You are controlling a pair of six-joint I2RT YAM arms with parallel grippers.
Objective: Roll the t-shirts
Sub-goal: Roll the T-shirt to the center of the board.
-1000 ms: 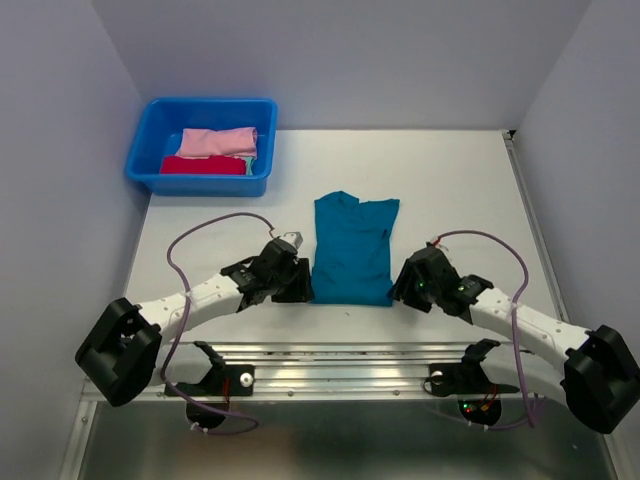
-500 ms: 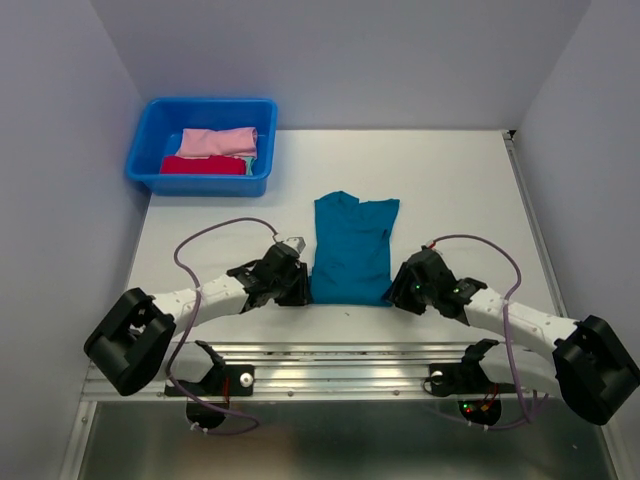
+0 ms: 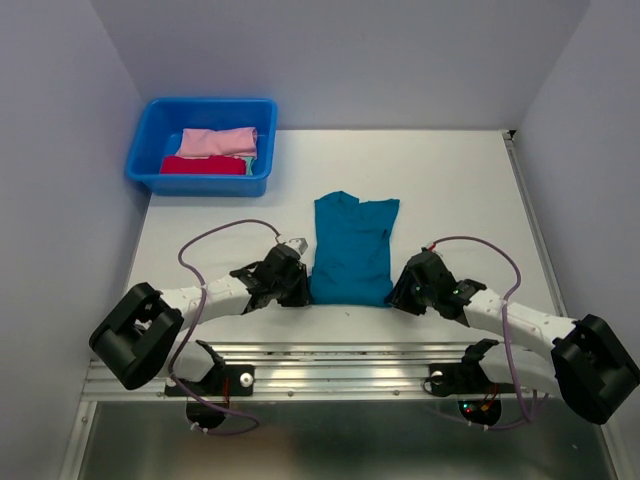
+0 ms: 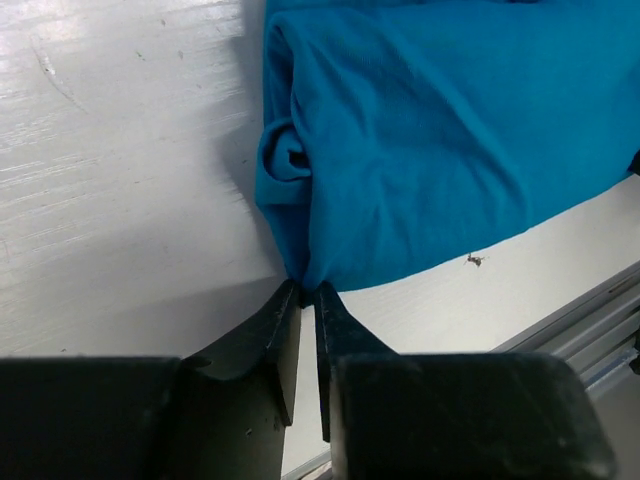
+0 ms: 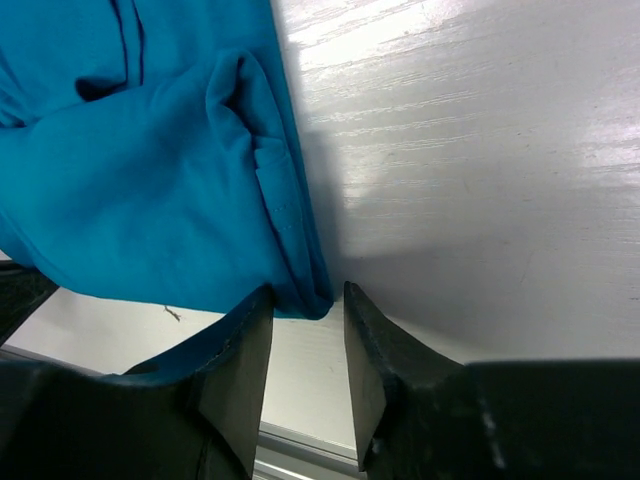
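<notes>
Teal shirt (image 3: 352,250): lying folded mid-table, hem nearest the arms.
Tub (image 3: 150,130): holding pink shirt (image 3: 218,142) and red shirt (image 3: 203,166).
Left gripper (image 4: 308,290): pinching the hem's left corner, jaws nearly touching.
Right gripper (image 5: 305,300): straddling the right corner, jaws part-open.

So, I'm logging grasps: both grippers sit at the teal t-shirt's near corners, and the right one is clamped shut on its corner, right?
Not quite. Both sit at the teal t-shirt's near corners, but the right gripper is open: the right wrist view shows its jaws apart with the corner between them, not pinched.
</notes>
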